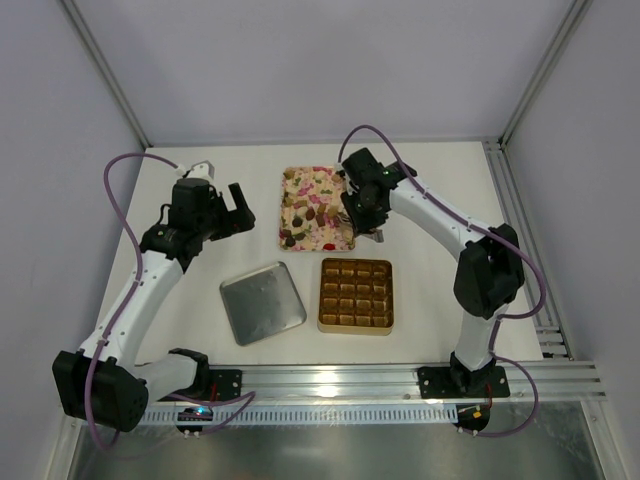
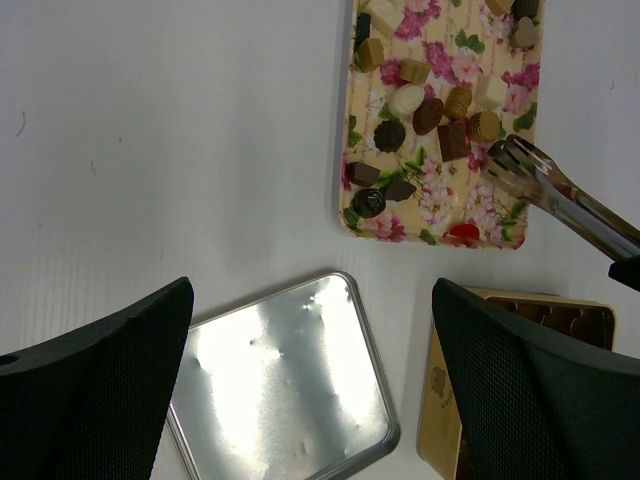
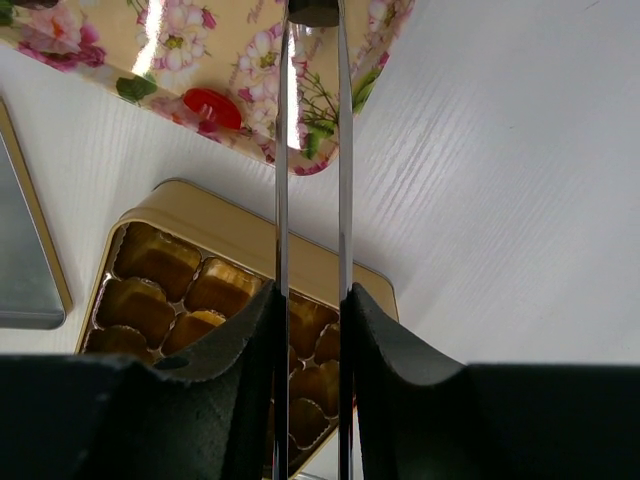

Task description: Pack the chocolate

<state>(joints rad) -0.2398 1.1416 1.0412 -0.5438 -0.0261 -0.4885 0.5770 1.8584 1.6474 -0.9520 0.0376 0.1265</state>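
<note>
Both arms of the slim steel tongs [image 3: 281, 150] are squeezed by the right tool [image 3: 312, 300], tips over the pink floral tray [image 2: 440, 200] where the small brown chocolates [image 2: 428, 115] lie. A loosely pinched piece could be dropped short of the gold gridded box [image 3: 240, 238]. The left tool [image 2: 310, 300] is held apart.

White table [image 1: 430, 200] bears floral tray [image 2: 432, 200], silver lid [image 1: 262, 302], gold box [image 1: 356, 329]

Tips of tongs [image 3: 340, 150] over floral tray

Floral tray [image 2: 437, 55], gold box [image 1: 356, 327], lid [image 1: 262, 302], tongs [image 2: 570, 199]
</note>
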